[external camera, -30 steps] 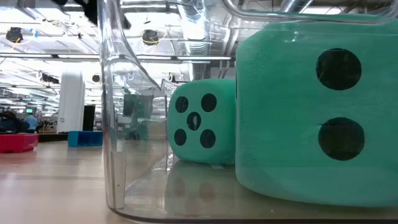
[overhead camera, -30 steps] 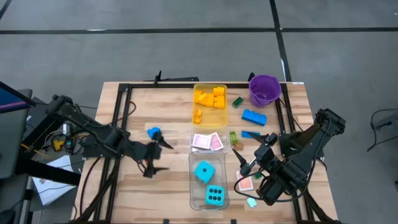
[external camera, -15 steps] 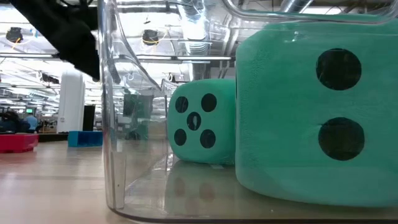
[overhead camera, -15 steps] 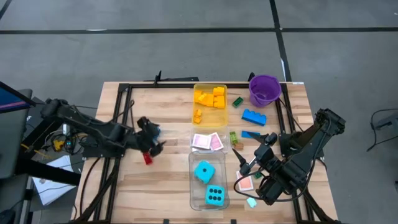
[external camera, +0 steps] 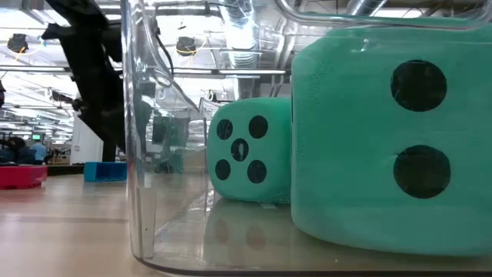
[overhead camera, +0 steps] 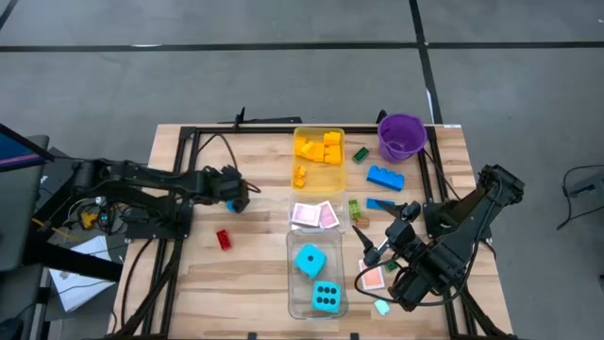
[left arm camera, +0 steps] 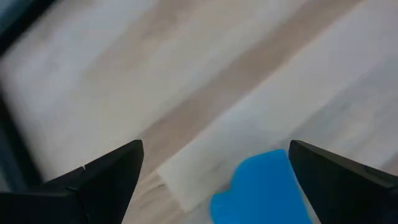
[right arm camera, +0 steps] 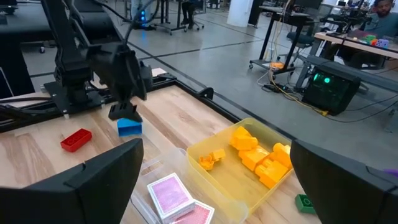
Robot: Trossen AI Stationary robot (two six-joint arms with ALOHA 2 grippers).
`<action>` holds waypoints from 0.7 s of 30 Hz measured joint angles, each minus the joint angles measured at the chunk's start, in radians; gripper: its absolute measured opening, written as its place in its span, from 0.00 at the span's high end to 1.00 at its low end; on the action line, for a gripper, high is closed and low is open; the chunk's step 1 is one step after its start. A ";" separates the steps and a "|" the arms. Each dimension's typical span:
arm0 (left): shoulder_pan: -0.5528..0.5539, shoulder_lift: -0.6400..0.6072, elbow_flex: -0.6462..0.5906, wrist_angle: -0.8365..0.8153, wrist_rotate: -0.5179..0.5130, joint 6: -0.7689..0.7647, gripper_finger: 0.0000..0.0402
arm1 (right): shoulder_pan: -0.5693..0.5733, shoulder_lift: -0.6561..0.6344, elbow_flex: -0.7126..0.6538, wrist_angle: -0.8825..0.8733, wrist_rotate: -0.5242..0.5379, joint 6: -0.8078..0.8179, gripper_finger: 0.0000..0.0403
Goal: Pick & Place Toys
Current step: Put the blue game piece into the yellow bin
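High view shows no legible writing: two cyan dice [overhead camera: 319, 280] in a clear tray [overhead camera: 294, 283], two pink-backed cards [overhead camera: 314, 215], one red brick [overhead camera: 224, 239]. Left end effector [overhead camera: 238, 195] hangs wide open and empty over a small blue brick [overhead camera: 233, 201]. Right end effector [overhead camera: 366, 241], near the counter's [overhead camera: 255, 283] right edge, is open and empty.

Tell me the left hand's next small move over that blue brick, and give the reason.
Probably lower the left hand straight down around the small blue brick, then close. In the left wrist view the brick lies on the table between the open fingers, not yet gripped, and the right wrist view shows the hand just above it. The right hand waits open near the cards.
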 joint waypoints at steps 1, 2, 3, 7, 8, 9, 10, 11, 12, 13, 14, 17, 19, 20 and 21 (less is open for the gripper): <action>0.000 0.016 0.000 0.018 0.015 0.008 0.01 | 0.000 0.000 0.000 0.000 0.000 0.000 0.01; -0.002 0.032 0.000 0.034 0.028 0.014 0.01 | 0.000 0.000 0.000 0.000 0.000 0.000 0.01; -0.005 0.045 0.000 0.041 0.037 0.020 0.01 | 0.000 0.000 0.000 0.000 0.000 0.000 0.01; -0.014 0.067 0.000 0.045 0.040 0.023 0.01 | 0.000 0.000 0.000 0.000 -0.010 0.000 0.01; -0.019 0.068 0.000 0.046 0.047 0.023 0.01 | 0.000 0.000 0.000 0.000 -0.014 0.000 0.01; -0.024 0.066 0.000 0.044 0.057 0.022 0.01 | 0.000 0.000 0.000 0.000 -0.016 0.000 0.01; -0.031 0.066 0.000 0.046 0.061 0.019 0.01 | 0.000 0.000 0.000 0.000 -0.016 0.000 0.01; -0.037 0.066 0.000 0.045 0.066 0.012 0.01 | 0.000 0.000 0.000 0.000 -0.016 0.000 0.01; -0.043 0.066 0.000 0.038 0.067 0.006 0.01 | 0.000 0.000 0.000 0.000 -0.016 0.000 0.01; -0.050 0.066 -0.002 0.034 0.068 0.004 0.00 | 0.000 0.000 0.000 0.000 -0.016 0.000 0.01; -0.055 0.066 -0.009 0.040 0.068 0.001 0.00 | 0.000 0.000 0.000 0.000 -0.016 0.000 0.01; -0.057 0.066 -0.048 0.042 0.084 -0.025 0.00 | 0.000 0.000 0.000 0.000 -0.016 0.000 0.01; -0.056 0.066 -0.076 0.056 0.083 -0.046 0.00 | 0.000 0.000 0.000 0.000 -0.016 0.000 0.01; -0.056 0.066 -0.089 0.064 0.083 -0.052 0.01 | 0.000 0.000 0.000 0.000 -0.016 0.000 0.01; -0.056 0.066 -0.101 0.074 0.083 -0.057 0.01 | 0.000 0.000 0.000 0.000 -0.016 0.000 0.01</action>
